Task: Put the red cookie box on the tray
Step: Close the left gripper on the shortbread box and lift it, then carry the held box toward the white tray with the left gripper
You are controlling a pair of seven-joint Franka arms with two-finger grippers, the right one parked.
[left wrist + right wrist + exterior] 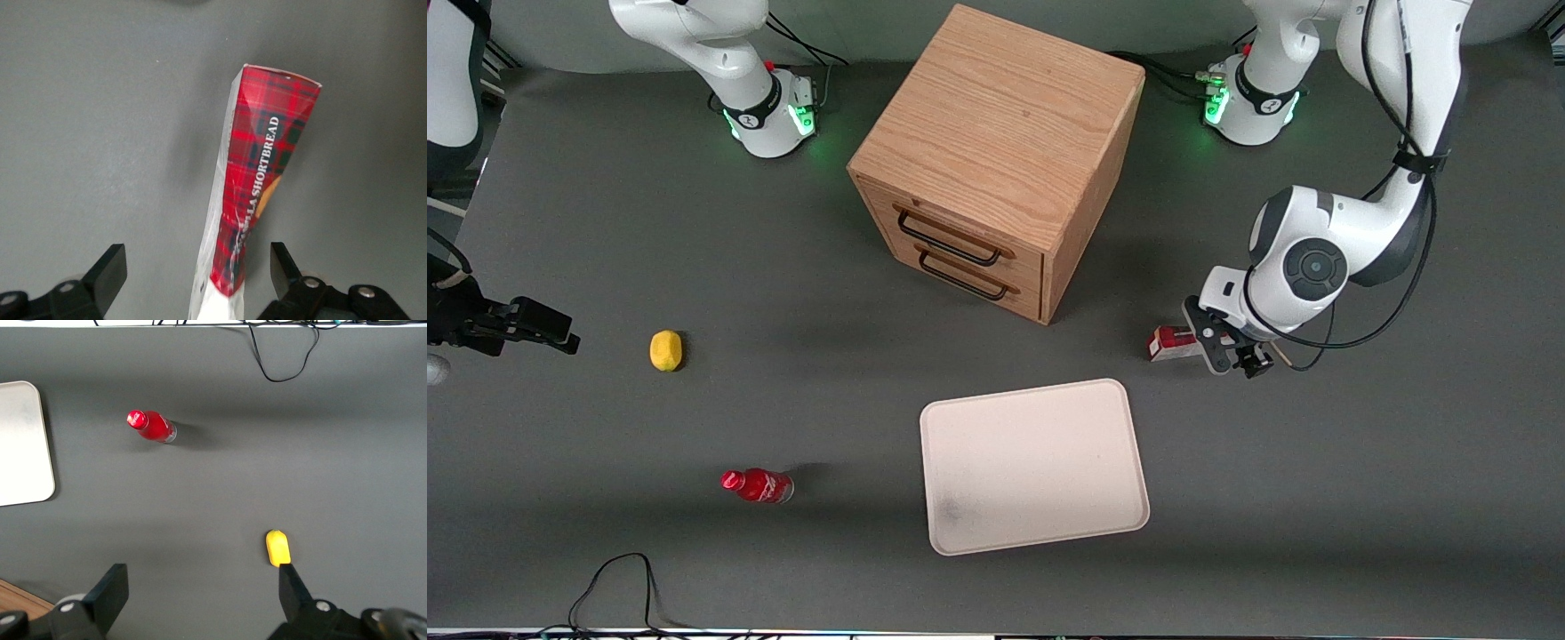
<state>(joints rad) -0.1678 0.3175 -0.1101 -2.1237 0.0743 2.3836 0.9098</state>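
Grey tabletop [694,249] bears the red cookie box [257,183], seemingly untouched between the spread end effector [198,270] fingers.

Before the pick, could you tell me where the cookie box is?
The cookie box lies on the table toward the working arm's end, farther from the front camera than the tray, with the open gripper straddling it.

Glossy cardboard red cookie box [257,187], matt grey table [694,267], grainy wooden cabinet [996,133].
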